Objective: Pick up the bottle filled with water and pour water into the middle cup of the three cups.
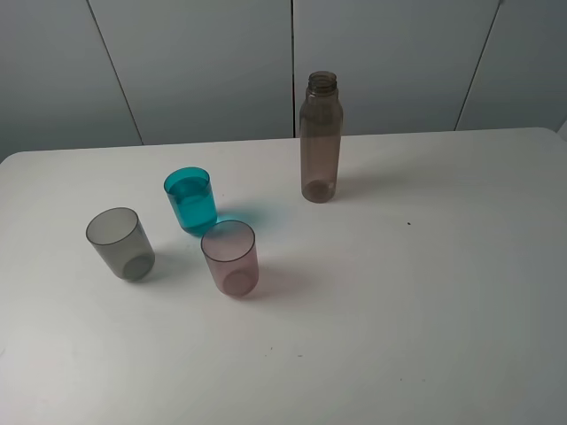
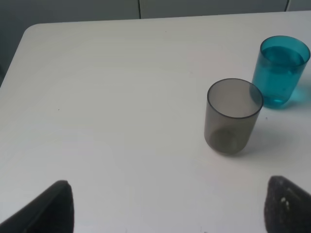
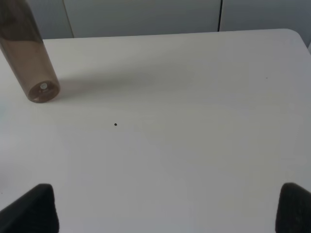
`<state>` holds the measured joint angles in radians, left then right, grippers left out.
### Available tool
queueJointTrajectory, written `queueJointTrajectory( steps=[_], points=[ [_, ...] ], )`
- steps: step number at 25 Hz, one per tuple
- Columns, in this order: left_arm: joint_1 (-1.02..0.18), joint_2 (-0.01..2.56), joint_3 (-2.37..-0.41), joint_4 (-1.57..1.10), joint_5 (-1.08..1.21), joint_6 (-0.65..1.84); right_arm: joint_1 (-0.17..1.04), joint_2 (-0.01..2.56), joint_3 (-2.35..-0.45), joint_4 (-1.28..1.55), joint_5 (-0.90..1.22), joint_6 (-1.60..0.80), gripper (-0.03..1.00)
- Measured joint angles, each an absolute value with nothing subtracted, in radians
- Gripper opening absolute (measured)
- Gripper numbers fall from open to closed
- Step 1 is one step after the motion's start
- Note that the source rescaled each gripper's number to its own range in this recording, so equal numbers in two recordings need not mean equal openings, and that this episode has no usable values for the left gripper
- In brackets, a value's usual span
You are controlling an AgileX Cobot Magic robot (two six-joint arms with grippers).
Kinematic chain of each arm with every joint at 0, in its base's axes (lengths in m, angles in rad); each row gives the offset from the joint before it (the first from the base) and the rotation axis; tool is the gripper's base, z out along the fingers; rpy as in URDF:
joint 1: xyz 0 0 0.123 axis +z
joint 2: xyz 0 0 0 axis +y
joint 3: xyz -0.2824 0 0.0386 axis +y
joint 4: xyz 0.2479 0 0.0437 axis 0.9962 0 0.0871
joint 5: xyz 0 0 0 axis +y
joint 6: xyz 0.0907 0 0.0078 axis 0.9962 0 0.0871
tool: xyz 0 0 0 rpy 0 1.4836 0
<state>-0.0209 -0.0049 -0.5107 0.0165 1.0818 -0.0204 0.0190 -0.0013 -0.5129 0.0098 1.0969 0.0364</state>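
Note:
The bottle [image 1: 320, 137] stands upright and uncapped near the table's far edge; in the right wrist view the bottle [image 3: 30, 58] is well ahead of my open right gripper [image 3: 164, 209]. Three cups stand left of the bottle. The teal middle cup [image 1: 190, 200] holds clear water, the grey cup [image 1: 120, 243] stands to its left and the pinkish cup [image 1: 230, 258] in front. My left gripper [image 2: 170, 208] is open and empty, short of the grey cup [image 2: 233, 116] and the teal cup [image 2: 282, 70]. Neither arm shows in the exterior high view.
The white table [image 1: 416, 292] has rounded far corners and meets a grey panelled wall [image 1: 204, 62] behind. A small dark speck [image 1: 408, 223] lies right of the bottle.

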Motion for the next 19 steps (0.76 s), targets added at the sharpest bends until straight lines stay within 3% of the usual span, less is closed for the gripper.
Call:
queueJointTrajectory(
  steps=[19],
  points=[
    [-0.021, -0.005, -0.511, 0.017, 1.082, -0.02, 0.019, -0.001, -0.513, 0.01, 1.097, 0.039, 0.9]
  ],
)
